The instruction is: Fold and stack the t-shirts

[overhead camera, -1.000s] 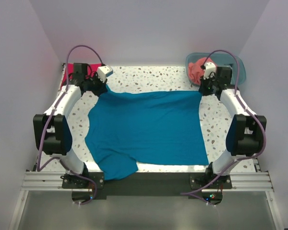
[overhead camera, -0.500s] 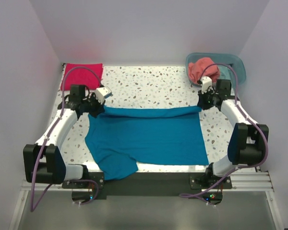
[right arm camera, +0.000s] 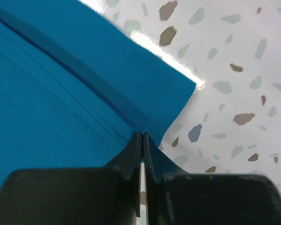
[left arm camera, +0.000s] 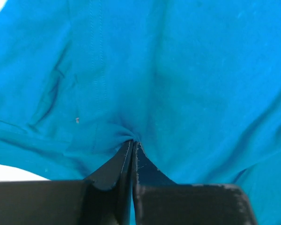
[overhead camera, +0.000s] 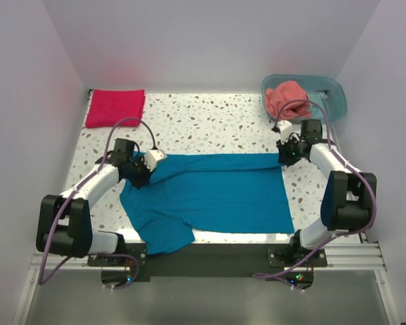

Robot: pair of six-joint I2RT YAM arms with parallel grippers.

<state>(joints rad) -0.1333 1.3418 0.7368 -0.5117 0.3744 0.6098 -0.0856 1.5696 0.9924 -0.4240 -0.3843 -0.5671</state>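
The teal-blue t-shirt (overhead camera: 210, 196) lies spread on the speckled table, its far edge folded toward the front. My left gripper (overhead camera: 141, 177) is shut on the shirt's left side, the cloth bunched at the fingertips in the left wrist view (left arm camera: 132, 140). My right gripper (overhead camera: 285, 160) is shut on the shirt's far right corner, seen in the right wrist view (right arm camera: 142, 135). The crimson-magenta shirt (overhead camera: 116, 107) lies folded at the far left corner. The salmon-coral shirt (overhead camera: 285, 97) is crumpled in the tub.
A translucent teal plastic tub (overhead camera: 328, 91) stands at the far right corner. The speckled tabletop (overhead camera: 210, 125) shows bare beyond the teal shirt. White walls close in on three sides.
Both grippers have pulled the teal shirt's far edge toward the front, folding it over. The left gripper moved down and nearer, the right gripper moved nearer.
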